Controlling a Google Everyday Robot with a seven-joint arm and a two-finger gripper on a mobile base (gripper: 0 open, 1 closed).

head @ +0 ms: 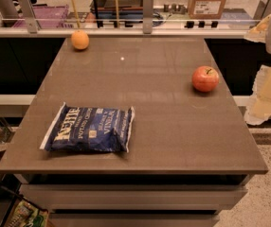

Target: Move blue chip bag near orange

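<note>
The tool (267,92) hangs beside the desk's (173,141) right edge; it is released. The blue chip bag (90,129) lies well to its left, long axis crosswise, and the orange (80,39) sits left and farther back.

Place is reading as a lab workroom: cardboard boxes (207,1) and a purple crate (48,16) are sitting beyond the table (173,141) at its far edge. The gripper (266,91) is hanging beside the right edge.
</note>
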